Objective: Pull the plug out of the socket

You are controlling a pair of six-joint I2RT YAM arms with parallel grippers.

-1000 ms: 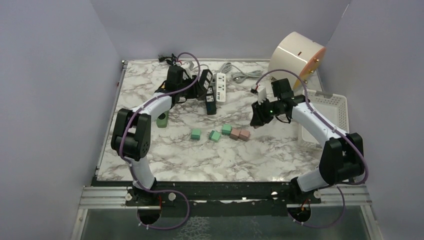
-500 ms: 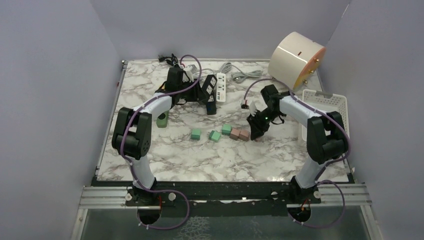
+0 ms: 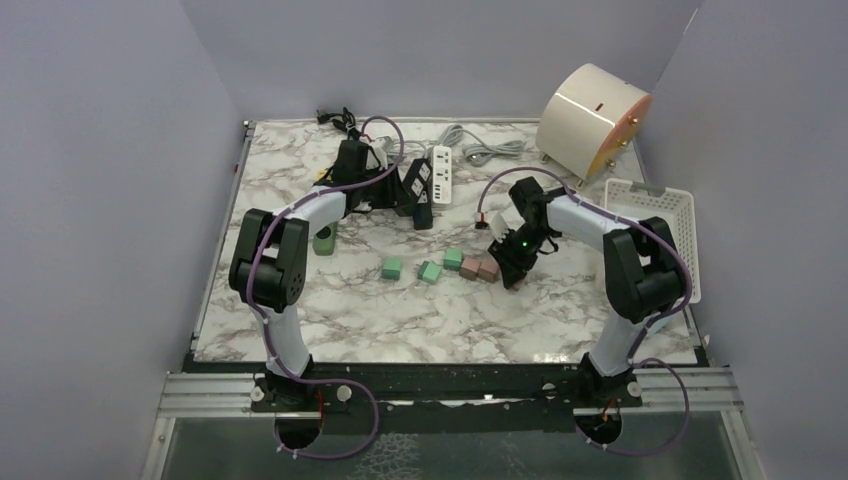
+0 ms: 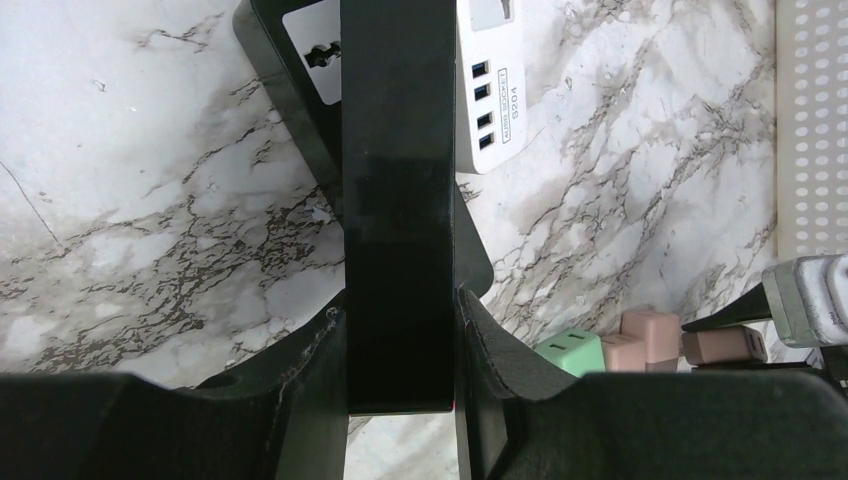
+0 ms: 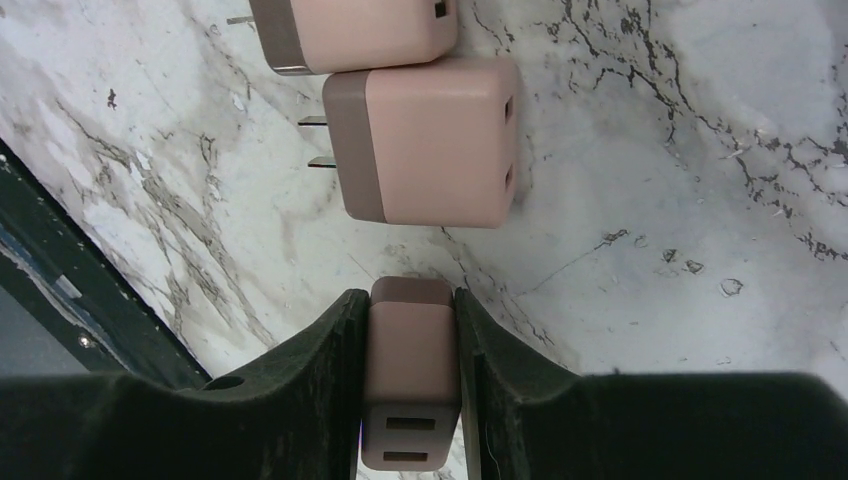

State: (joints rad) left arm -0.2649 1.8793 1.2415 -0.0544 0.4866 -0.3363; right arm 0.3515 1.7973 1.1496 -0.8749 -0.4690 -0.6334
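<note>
Plug (image 5: 410,372) along fingers (image 5: 305,392), brown end outward

Plain pale lavender walls close the scene in on three sides: a left wall (image 3: 100,200), a back wall (image 3: 440,50) and a right wall (image 3: 770,120), the side ones slanting outward toward the camera. Between them lies the counter (image 3: 420,320), white marble with grey-brown veins. A dark beam runs along its near edge. Below that shows a dark, speckled floor (image 3: 450,450). The light is soft and even, with faint shadows.
</note>
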